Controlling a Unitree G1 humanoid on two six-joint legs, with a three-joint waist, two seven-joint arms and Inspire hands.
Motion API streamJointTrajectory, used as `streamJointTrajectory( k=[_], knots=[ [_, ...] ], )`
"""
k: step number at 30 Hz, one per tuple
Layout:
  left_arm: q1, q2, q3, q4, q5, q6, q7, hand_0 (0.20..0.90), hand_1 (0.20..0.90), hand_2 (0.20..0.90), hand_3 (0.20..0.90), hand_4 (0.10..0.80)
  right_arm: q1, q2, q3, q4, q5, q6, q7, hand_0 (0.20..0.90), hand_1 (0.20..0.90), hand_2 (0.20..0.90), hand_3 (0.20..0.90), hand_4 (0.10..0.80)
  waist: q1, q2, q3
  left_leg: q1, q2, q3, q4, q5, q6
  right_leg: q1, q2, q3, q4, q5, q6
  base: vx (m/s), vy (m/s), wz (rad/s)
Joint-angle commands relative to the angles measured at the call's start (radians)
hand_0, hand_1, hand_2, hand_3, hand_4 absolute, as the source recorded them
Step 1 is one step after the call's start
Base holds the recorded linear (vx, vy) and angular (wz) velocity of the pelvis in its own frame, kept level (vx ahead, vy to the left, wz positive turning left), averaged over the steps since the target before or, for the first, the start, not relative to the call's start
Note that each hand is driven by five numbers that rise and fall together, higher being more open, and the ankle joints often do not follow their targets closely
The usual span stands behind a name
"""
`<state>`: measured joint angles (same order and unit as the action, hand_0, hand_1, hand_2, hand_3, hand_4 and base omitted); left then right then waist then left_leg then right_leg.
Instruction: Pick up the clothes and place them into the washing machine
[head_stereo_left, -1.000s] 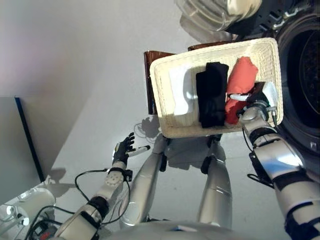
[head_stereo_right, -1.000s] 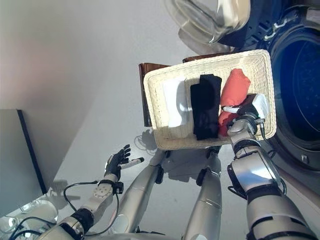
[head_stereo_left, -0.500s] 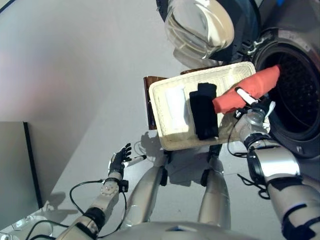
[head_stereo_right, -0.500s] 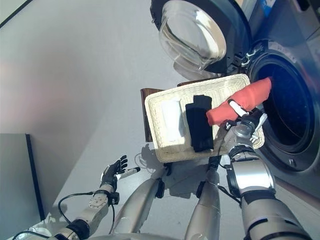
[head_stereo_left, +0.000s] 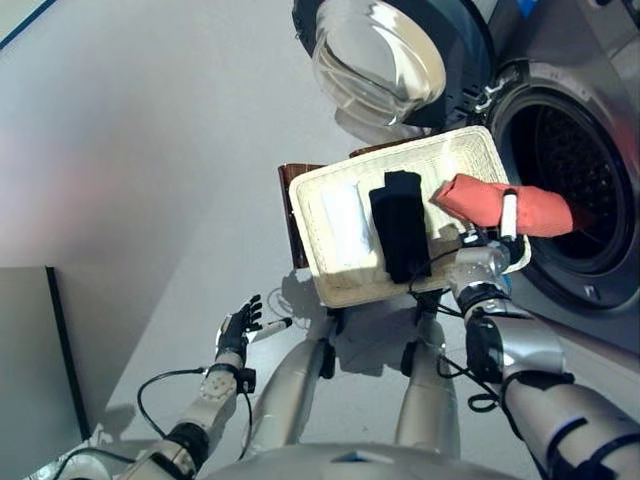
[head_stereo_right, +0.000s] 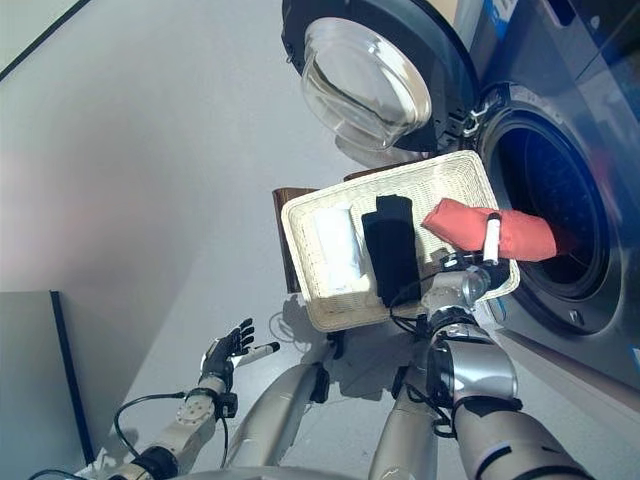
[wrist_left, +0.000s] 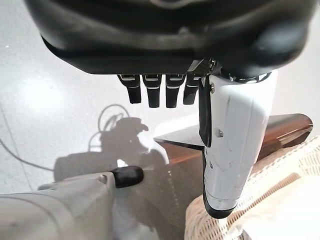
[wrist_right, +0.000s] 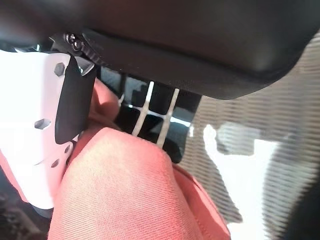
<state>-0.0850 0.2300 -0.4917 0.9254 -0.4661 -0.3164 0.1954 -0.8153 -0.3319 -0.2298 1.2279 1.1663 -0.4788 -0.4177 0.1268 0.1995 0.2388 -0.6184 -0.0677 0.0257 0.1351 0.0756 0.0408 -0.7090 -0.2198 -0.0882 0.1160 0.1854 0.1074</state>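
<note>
My right hand (head_stereo_left: 497, 222) is shut on a rolled coral-red cloth (head_stereo_left: 495, 203) and holds it over the right rim of the wicker basket (head_stereo_left: 335, 285), its far end reaching into the open drum of the washing machine (head_stereo_left: 570, 170). The right wrist view shows the thumb and fingers pinching the red cloth (wrist_right: 125, 190). A black cloth (head_stereo_left: 400, 225) and a white cloth (head_stereo_left: 343, 222) lie in the basket. My left hand (head_stereo_left: 238, 328) hangs open and empty low at the left, above the floor.
The basket rests on a low dark brown box (head_stereo_left: 292, 215). The machine's round glass door (head_stereo_left: 375, 60) stands open above the basket. A dark panel (head_stereo_left: 35, 360) stands at the lower left on the grey floor.
My right hand lifted the red cloth out of the basket and swung it right, toward the drum opening. The camera has tilted, so more of the machine shows. The left hand stays idle.
</note>
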Motion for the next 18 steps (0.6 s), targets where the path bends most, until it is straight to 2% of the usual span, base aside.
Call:
streamJointTrajectory(
  k=[1, 6, 7, 8, 11, 12, 13, 15, 18],
  knots=[
    [0.017, 0.007, 0.01, 0.016, -0.022, -0.059, 0.008, 0.9, 0.9, 0.9, 0.9, 0.8, -0.078, -0.129, 0.033, -0.113, -0.052, -0.1, -0.006, 0.2, 0.2, 0.2, 0.2, 0.3, 0.009, 0.06, -0.003, -0.04, 0.032, -0.025, 0.002, -0.025, -0.089, 0.047, 0.029, -0.013, 0.093, -0.154, -0.016, 0.0, 0.0, 0.0],
    [0.02, 0.02, 0.023, -0.01, -0.042, -0.072, 0.006, 0.9, 0.9, 0.9, 0.9, 0.8, -0.163, -0.213, 0.021, -0.144, -0.07, -0.129, -0.05, 0.2, 0.2, 0.2, 0.2, 0.3, 0.015, 0.071, 0.009, -0.093, 0.031, -0.022, 0.072, -0.047, -0.087, -0.01, 0.041, 0.003, 0.16, -0.179, -0.026, -0.046, -0.001, -0.07],
    [0.021, 0.029, 0.027, -0.019, -0.037, -0.074, 0.01, 0.9, 0.9, 0.9, 0.9, 0.8, -0.199, -0.248, 0.032, -0.144, -0.077, -0.134, -0.059, 0.2, 0.2, 0.2, 0.2, 0.3, 0.017, 0.07, 0.018, -0.131, 0.032, -0.019, 0.139, -0.067, -0.083, -0.044, 0.042, 0.009, 0.211, -0.194, -0.032, -0.005, -0.07, -0.12],
    [0.023, 0.043, 0.034, -0.015, -0.029, -0.073, 0.011, 0.9, 0.9, 0.9, 0.9, 0.8, -0.242, -0.302, 0.047, -0.149, -0.091, -0.14, -0.072, 0.2, 0.2, 0.2, 0.2, 0.3, 0.014, 0.063, 0.02, -0.166, 0.028, -0.026, 0.234, -0.132, -0.081, -0.071, 0.046, 0.023, 0.29, -0.25, -0.036, 0.001, -0.071, -0.07],
    [0.028, 0.054, 0.05, -0.013, -0.028, -0.073, 0.011, 0.9, 0.9, 0.9, 0.9, 0.8, -0.298, -0.355, 0.074, -0.165, -0.109, -0.146, -0.085, 0.2, 0.2, 0.2, 0.2, 0.3, 0.013, 0.066, 0.019, -0.223, 0.028, -0.026, 0.332, -0.169, -0.076, -0.134, 0.041, 0.031, 0.377, -0.27, -0.04, 0.002, -0.021, 0.0],
    [0.033, 0.058, 0.054, -0.015, -0.029, -0.076, 0.009, 0.9, 0.9, 0.9, 0.9, 0.8, -0.324, -0.375, 0.086, -0.189, -0.118, -0.155, -0.097, 0.326, 0.326, 0.326, 0.326, 0.39, 0.012, 0.068, 0.017, -0.243, 0.03, -0.023, 0.361, -0.19, -0.074, -0.156, 0.041, 0.035, 0.41, -0.289, -0.04, -0.035, 0.016, -0.03],
    [0.041, 0.064, 0.059, -0.017, -0.034, -0.077, 0.008, 0.9, 0.9, 0.9, 0.9, 0.8, -0.356, -0.403, 0.084, -0.224, -0.118, -0.181, -0.11, 0.9, 0.9, 0.9, 0.9, 0.8, 0.013, 0.073, 0.015, -0.26, 0.027, -0.022, 0.389, -0.199, -0.071, -0.177, 0.039, 0.04, 0.441, -0.301, -0.041, -0.015, 0.04, -0.05],
    [0.059, 0.072, 0.048, -0.035, -0.044, -0.083, 0.0, 0.9, 0.9, 0.9, 0.9, 0.8, -0.405, -0.423, 0.114, -0.28, -0.124, -0.21, -0.128, 0.9, 0.9, 0.9, 0.9, 0.8, 0.019, 0.079, 0.008, -0.279, 0.024, -0.012, 0.408, -0.21, -0.069, -0.206, 0.03, 0.05, 0.471, -0.312, -0.04, -0.016, 0.043, -0.04],
    [0.064, 0.08, 0.035, -0.053, -0.055, -0.082, -0.015, 0.9, 0.9, 0.9, 0.9, 0.8, -0.424, -0.434, 0.16, -0.286, -0.15, -0.19, -0.136, 0.9, 0.9, 0.9, 0.9, 0.8, 0.02, 0.087, -0.001, -0.282, 0.021, -0.005, 0.402, -0.21, -0.07, -0.217, 0.027, 0.058, 0.479, -0.315, -0.041, 0.002, 0.044, 0.02]
  ],
)
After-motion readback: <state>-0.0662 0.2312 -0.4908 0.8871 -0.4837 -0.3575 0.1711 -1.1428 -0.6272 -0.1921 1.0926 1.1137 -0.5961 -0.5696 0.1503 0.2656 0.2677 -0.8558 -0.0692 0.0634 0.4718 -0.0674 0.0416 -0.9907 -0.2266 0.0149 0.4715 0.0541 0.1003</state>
